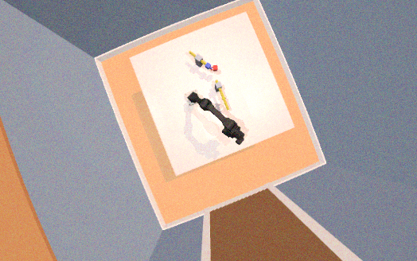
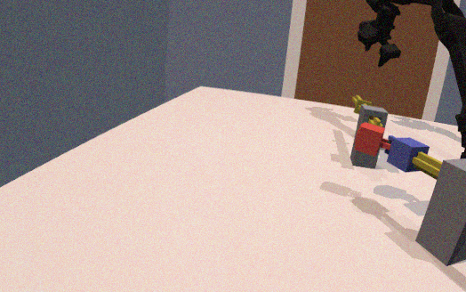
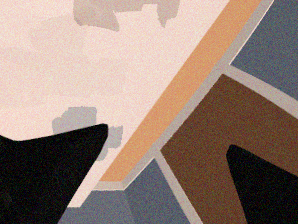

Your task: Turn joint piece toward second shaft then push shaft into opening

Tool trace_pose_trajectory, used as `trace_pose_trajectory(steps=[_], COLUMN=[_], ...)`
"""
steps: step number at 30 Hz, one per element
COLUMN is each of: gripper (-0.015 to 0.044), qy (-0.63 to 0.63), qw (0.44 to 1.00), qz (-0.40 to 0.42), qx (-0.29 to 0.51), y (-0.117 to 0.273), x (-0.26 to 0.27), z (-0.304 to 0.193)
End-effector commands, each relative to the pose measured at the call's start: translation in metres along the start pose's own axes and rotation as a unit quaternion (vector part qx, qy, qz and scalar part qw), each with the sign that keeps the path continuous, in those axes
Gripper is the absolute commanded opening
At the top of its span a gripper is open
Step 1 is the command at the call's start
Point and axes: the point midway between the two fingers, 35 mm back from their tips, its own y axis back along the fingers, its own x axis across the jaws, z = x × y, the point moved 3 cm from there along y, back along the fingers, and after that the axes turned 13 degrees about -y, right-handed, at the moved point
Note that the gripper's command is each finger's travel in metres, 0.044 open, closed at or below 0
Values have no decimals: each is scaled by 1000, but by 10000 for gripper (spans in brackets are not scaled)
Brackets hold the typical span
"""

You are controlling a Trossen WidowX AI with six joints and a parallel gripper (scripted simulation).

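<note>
The red joint piece (image 1: 215, 68) (image 2: 369, 139) is hinged to a blue piece (image 1: 208, 66) (image 2: 406, 154) on the end of the yellow first shaft (image 1: 192, 52) (image 2: 428, 165). That shaft runs through a grey block (image 1: 199, 58) (image 2: 445, 209). The yellow second shaft (image 1: 224, 99) (image 2: 358, 102) passes through its grey block (image 1: 218, 86) (image 2: 373, 109). Its near end is apart from the red piece in the top view. The red piece's opening is not visible. My gripper (image 1: 233, 137) (image 2: 374, 56) (image 3: 169, 141) is open and empty, above the table and beyond the second shaft's far end.
The white table top (image 1: 255, 95) (image 2: 178, 200) (image 3: 30, 85) carries both blocks. The arm (image 1: 216, 113) reaches from its base (image 1: 192, 98) past the second shaft's side. Beyond the table are an orange floor (image 1: 239, 171) and a brown door (image 2: 347, 49) (image 3: 200, 130).
</note>
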Motion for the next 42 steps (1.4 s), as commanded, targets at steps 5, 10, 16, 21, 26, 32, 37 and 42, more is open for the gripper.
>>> trace_pose_trajectory(steps=[5,10,16,21,26,32,37,42], gripper=[440,440,440,440,440,440,440,440], qy=[-21,-35,-49,-56,-66,-76,-84,-85], qw=[998,994,988,982,977,972,970,970], qz=[24,45,74,107,139,170,184,185], qx=[-60,-95,-129,-145,-149,-144,-136,-135], y=[45,83,137,185,235,293,335,340], x=[42,85,150,218,292,381,448,456], z=[115,186,253,293,314,313,292,289])
